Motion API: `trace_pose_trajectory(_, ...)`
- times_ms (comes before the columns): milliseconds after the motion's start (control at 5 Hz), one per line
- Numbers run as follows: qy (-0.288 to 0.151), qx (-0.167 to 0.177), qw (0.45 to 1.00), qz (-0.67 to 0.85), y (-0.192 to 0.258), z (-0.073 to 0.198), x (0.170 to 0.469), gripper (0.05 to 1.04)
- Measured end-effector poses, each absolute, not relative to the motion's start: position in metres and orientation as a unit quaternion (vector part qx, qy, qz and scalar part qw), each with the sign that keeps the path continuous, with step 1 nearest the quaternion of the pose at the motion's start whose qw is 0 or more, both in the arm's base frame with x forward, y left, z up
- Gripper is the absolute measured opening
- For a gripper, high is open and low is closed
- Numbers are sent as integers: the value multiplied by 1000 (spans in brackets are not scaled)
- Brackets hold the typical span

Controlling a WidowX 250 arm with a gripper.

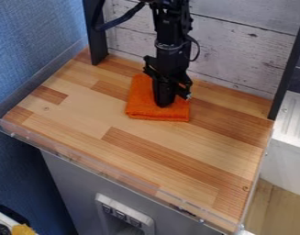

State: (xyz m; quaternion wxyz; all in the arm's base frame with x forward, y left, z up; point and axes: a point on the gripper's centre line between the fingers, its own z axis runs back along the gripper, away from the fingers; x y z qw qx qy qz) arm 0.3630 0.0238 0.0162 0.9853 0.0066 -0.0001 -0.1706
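Observation:
The black gripper points down over an orange folded cloth, its tip at the middle of the cloth, low against or just above it. The cloth lies flat on the wooden counter, toward the back, with its front edge facing the camera. The arm covers part of the cloth's back and right side. The fingers are nearly shut; whether they have hold of any cloth, I cannot tell.
Clear low guards run along the counter's left edge and front edge. Behind stands a whitewashed plank wall, between two dark upright posts at the back left and right.

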Motion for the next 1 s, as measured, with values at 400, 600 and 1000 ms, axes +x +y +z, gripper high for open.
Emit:
trace_pose_trajectory(400, 4, 5, 990, -139, 28, 31, 371, 357)
trace_pose_trajectory(600, -4, 4, 993, -121, 36, 38, 376, 154)
trace_pose_trajectory(1000, -7, 1, 993, -119, 38, 34, 375, 59)
